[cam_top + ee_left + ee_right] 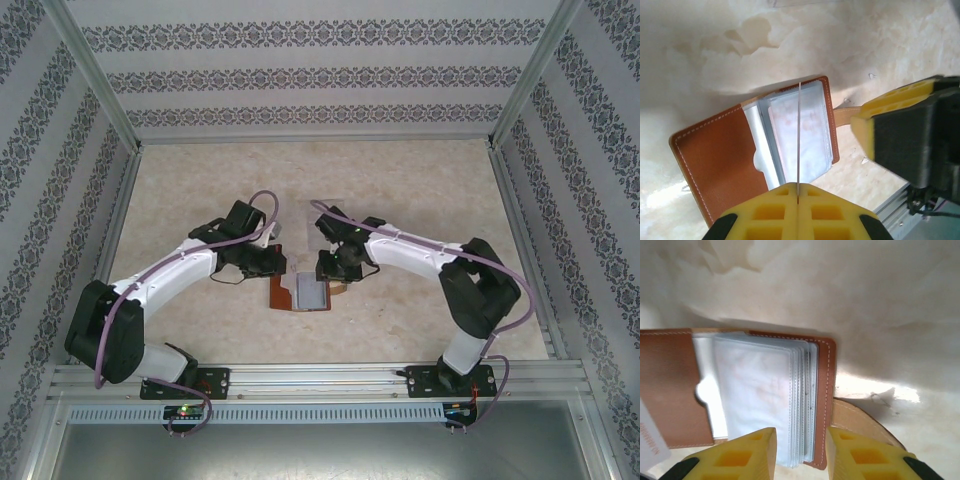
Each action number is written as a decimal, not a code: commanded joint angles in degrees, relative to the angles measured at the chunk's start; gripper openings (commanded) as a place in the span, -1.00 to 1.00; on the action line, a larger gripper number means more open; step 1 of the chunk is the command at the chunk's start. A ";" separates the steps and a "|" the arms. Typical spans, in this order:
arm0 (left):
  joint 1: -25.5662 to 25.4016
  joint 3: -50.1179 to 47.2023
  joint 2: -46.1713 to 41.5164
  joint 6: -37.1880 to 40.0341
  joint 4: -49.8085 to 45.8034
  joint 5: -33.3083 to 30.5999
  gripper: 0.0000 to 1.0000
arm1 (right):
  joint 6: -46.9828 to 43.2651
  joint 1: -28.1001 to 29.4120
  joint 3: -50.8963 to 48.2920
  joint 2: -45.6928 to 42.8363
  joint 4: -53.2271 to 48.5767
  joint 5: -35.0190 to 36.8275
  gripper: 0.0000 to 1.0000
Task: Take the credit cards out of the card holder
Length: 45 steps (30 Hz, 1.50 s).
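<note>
From the top external camera, the card holder (300,294) lies open and flat on the table (400,190), between the two arms. The left gripper (272,262) sits at the holder's left far corner and the right gripper (335,272) just off its right far corner. Neither jaw gap can be read at this size.

On the left wrist camera, the left gripper (798,189) has its yellow pads pressed together on a credit card (799,135). The card shows edge-on as a thin pale line standing over the middle of the card holder (720,160). The holder is spread open, with its brown leather flap to the left of the card. Its stack of clear sleeves (815,130) lies under and to the right of the card, and a pale card with faint pink print shows through the top sleeve. The strap tab (842,116) sticks out from the holder's right edge. One finger (870,135) of the right gripper hangs beside that tab, clear of the sleeves.

On the right wrist camera, the right gripper (801,450) has its two yellow pads apart, with nothing between them. The gap sits over the near edge of the sleeves (755,400), at the right side of the card holder (670,385). The strap tab (865,422) curls out past the holder's right edge, beside the right-hand pad. A pale card with reddish print (650,437) crosses the holder's near left corner.
</note>
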 commanded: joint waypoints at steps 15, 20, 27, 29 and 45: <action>-0.61 29.81 16.89 39.56 -14.54 0.90 -1.00 | -5.41 -10.54 -4.13 -11.33 -6.46 4.23 -0.33; -1.90 42.18 25.17 49.82 -23.85 0.15 -1.00 | -6.38 -13.30 -5.10 -14.32 -7.87 5.21 -0.32; -2.87 64.06 38.65 60.00 -38.07 -4.85 -1.00 | -7.01 -16.33 -7.31 -17.12 -8.59 4.87 -0.31; -2.97 69.53 42.16 62.22 -41.37 -5.27 -1.00 | -7.08 -16.73 -7.88 -17.93 -8.81 5.02 -0.32; -4.21 87.18 58.05 68.50 -48.72 -7.46 -1.00 | -4.87 -18.77 -12.41 -22.49 -8.27 4.89 -0.31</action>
